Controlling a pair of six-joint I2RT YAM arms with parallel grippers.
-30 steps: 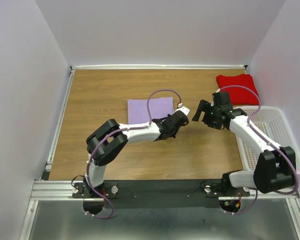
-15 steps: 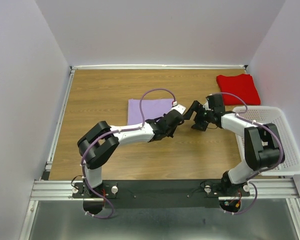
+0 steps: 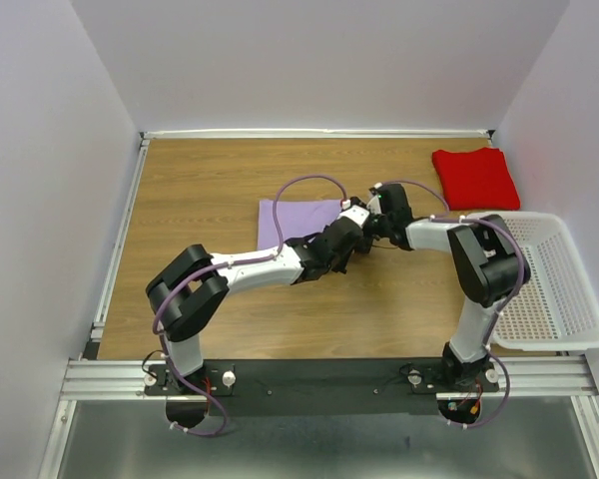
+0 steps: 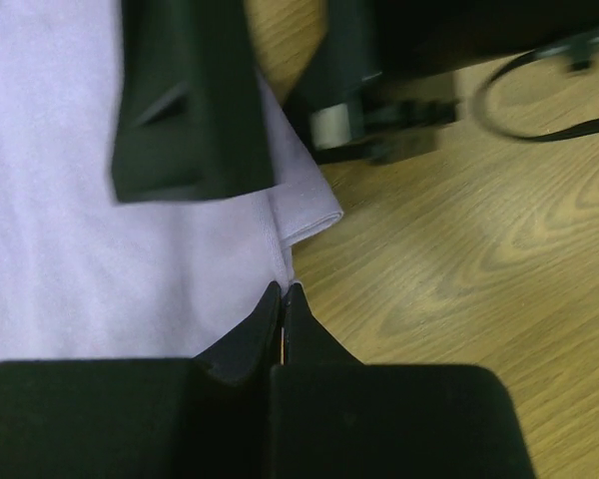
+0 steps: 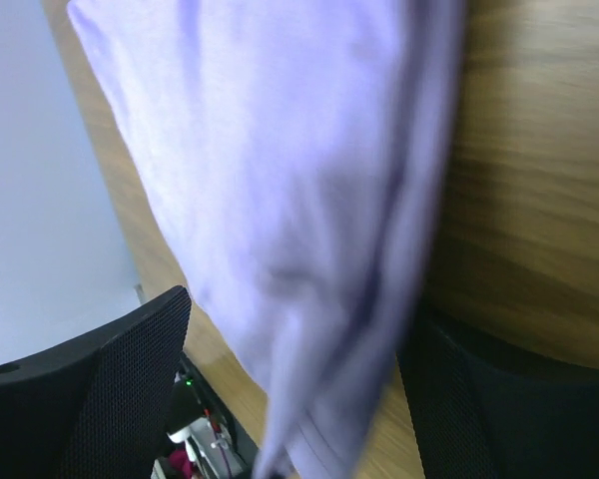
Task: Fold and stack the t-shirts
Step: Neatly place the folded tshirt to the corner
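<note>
Lavender t-shirt [image 3: 295, 222] and red t-shirt [image 3: 474, 178]: both lying folded, not yet stacked.
Mid-desk [image 3: 200, 299], left pincer [image 4: 283, 299] is sitting clenched at the lavender t-shirt's right hem, by a corner; whether cloth is nipped, cannot tell. Right pincer [image 5: 299, 339] is standing released, jaws straddling that same edge. Red t-shirt is resting in the far right corner, well apart. Judgement: folding looks done; carrying one shirt onto the other is remaining. Against a second ago: right arm has been swinging in from bare desk beside the basket [image 3: 564, 289] to meet the left; the red shirt is staying put, the lavender one's right edge has shifted slightly.
</note>
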